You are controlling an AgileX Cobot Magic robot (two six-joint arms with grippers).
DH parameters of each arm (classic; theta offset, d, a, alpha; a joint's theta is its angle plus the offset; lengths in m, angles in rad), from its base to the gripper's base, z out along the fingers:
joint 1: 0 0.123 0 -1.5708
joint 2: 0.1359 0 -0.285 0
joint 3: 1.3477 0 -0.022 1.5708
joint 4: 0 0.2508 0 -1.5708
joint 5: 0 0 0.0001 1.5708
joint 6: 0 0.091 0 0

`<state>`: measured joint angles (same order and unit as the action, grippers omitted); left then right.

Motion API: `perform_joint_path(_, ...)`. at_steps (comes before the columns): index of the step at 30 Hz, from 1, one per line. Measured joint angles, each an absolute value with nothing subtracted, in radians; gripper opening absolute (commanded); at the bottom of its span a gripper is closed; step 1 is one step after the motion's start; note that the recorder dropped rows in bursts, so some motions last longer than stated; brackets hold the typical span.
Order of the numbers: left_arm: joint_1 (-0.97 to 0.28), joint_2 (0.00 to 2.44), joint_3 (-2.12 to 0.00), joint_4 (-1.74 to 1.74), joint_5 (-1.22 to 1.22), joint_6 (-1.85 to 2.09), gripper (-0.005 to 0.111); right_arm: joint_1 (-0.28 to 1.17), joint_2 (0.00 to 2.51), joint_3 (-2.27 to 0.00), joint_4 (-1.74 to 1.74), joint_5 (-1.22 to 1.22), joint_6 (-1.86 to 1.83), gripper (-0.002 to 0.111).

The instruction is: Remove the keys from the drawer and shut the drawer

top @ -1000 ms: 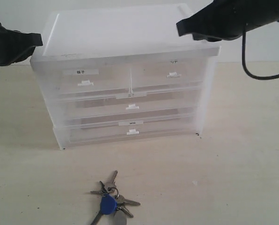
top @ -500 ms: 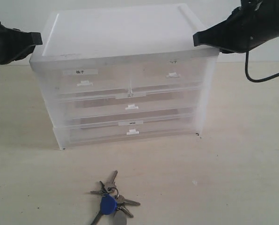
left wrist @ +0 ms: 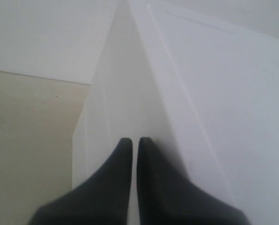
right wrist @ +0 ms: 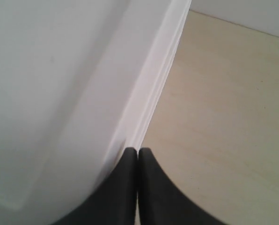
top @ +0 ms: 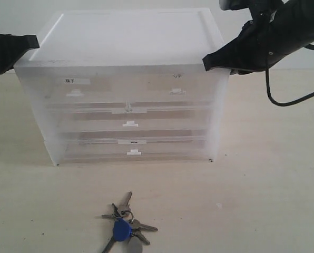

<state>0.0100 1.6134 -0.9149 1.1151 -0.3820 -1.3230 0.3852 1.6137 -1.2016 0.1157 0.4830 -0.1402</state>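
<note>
The keys, a bunch of silver ones with a round blue fob and a grey tag, lie on the table in front of the cabinet. The drawer, top right with a faint label and white tab, sits flush in the translucent cabinet. My left gripper is shut, its tips at the cabinet's top left edge. In the left wrist view the same gripper rests along that lid edge. My right gripper is shut against the top right front corner. The right wrist view shows that gripper at the lid's rim.
The cabinet also holds a top left half-width drawer with a dark label and two full-width drawers below, all shut. Pale wooden table stretches to the right and front. A black cable hangs from the right arm.
The whole cabinet has slid to the left and turned slightly. My right gripper has come down onto its top right corner. The keys have not moved.
</note>
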Motion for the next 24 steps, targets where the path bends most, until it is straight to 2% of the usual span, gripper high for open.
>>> perform_joint_path(14,0.020,1.579,-0.848,1.027,-0.446,-1.238,0.005,0.395,1.527,-1.195,0.099,0.605,-0.148,0.000)
perform_joint_path(24,-0.019,1.343,-0.835,1.043,-0.358,-1.169,0.005,0.421,1.491,-1.191,0.052,0.553,-0.100,0.000)
